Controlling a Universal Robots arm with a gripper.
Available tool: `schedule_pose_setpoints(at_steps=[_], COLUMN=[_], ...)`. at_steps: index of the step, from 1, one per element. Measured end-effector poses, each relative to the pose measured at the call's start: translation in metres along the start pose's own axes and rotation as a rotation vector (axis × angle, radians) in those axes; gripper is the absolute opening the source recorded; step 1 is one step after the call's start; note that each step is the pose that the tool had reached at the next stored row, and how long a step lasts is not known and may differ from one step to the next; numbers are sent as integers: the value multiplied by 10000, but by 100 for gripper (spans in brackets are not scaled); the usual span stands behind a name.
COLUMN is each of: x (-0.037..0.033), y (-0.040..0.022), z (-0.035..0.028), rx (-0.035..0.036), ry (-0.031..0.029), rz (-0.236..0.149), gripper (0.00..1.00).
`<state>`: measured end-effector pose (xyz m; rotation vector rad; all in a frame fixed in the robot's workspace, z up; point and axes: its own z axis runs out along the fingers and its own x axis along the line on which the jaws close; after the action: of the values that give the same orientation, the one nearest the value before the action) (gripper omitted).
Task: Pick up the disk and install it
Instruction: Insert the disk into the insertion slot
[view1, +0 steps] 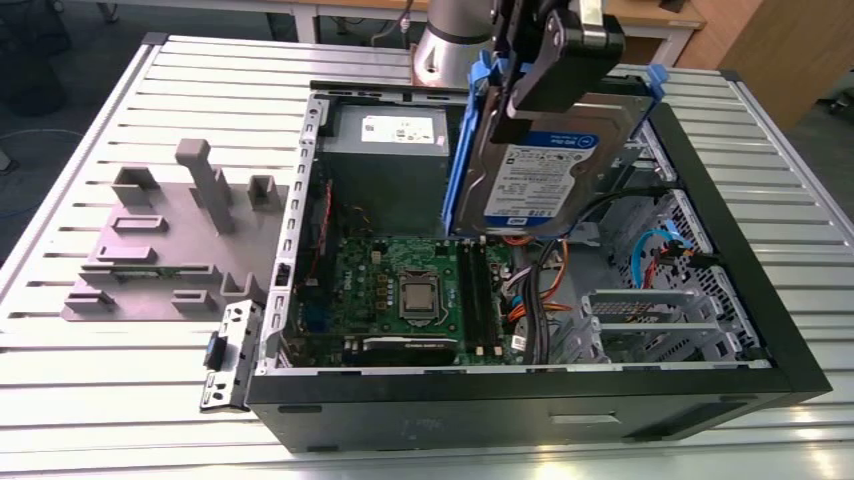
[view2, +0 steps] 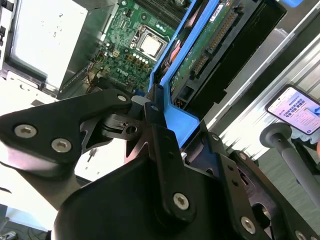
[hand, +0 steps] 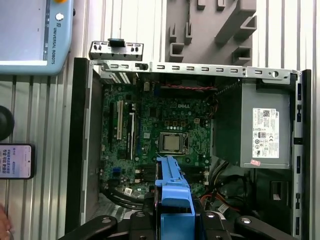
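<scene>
Exterior view, as I read it: slatted table (view1: 120, 400) carries the open case (view1: 534, 405), motherboard (view1: 400, 290) bared, and over that board the disk (view1: 550, 175) hangs on edge, its blue carrier (view1: 466, 150) clenched in the gripper (view1: 537, 78) from above.

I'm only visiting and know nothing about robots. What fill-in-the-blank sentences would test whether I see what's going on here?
The gripper is shut on the disk, clamping its ____ plastic carrier.
The disk hangs ____ the open computer case, over the motherboard.
The slotted holder beside the case is ____ in colour.
Missing words: blue; above; grey.
</scene>
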<state>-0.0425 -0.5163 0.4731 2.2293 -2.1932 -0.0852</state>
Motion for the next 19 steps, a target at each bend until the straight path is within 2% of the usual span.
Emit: schedule_pose_setpoints(at_steps=[4,19], x=[32,52], y=[-11,-15], z=[0,0], rx=[1,1], ry=[1,1], rz=[26,54], gripper=[37,37])
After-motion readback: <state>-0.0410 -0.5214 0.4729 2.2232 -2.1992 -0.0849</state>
